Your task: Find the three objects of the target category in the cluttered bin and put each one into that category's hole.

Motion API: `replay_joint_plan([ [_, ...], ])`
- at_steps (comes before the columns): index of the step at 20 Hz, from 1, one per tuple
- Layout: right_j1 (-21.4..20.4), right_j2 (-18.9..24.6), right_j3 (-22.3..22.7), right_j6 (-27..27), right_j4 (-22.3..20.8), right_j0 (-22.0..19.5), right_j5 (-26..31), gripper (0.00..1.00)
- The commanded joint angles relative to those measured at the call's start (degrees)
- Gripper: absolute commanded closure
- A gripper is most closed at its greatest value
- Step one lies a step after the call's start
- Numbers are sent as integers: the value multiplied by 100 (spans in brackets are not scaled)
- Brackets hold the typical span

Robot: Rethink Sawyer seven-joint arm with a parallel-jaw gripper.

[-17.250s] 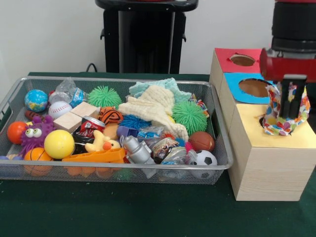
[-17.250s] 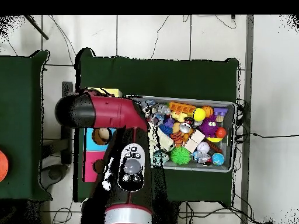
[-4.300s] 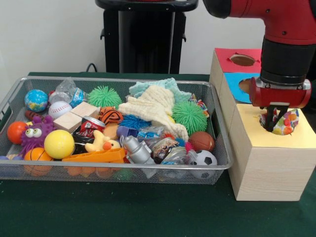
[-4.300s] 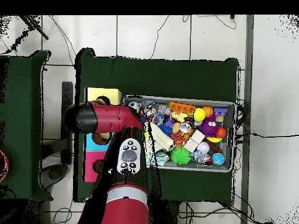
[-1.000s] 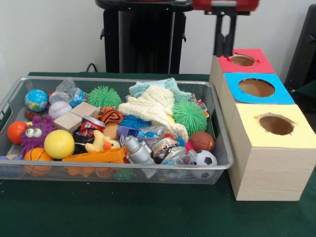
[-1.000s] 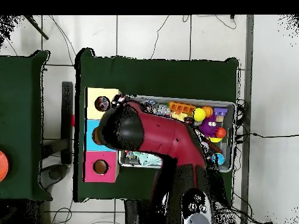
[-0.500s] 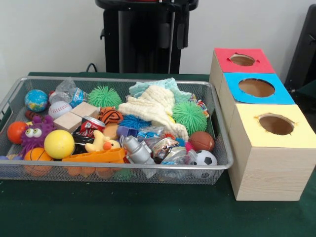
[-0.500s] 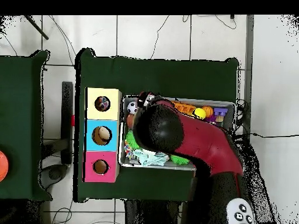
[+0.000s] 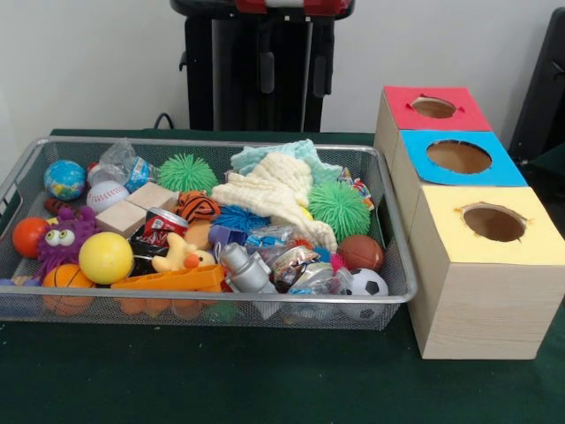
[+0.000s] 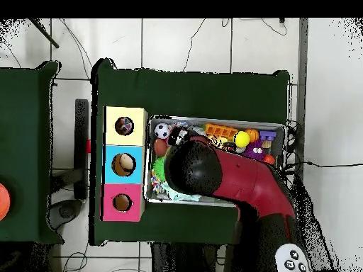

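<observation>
Green-clothed table (image 9: pixel 265 380): wire bin (image 9: pixel 393 265) of mixed toys beside three-hole box (image 9: pixel 477 291); gripper (image 9: pixel 291 66) high over the bin's far side, apparently empty, jaw state indeterminate; step: search; next: descend onto a target.

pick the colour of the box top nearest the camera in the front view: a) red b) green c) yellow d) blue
c, the yellow top lies closest to the camera, with the blue top behind it and the red top farthest back.
</observation>
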Motion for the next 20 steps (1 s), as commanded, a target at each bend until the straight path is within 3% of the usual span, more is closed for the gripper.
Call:
replay_joint_plan([
  [1, 57, 735, 561, -477, -476, -100, -83, 0],
  [7, 456, 840, 389, -283, -675, -143, -224, 0],
  [13, 718, 1166, 124, -561, -864, -398, -165, 0],
  [20, 1026, 1441, -47, -529, -1117, -600, -320, 0],
])
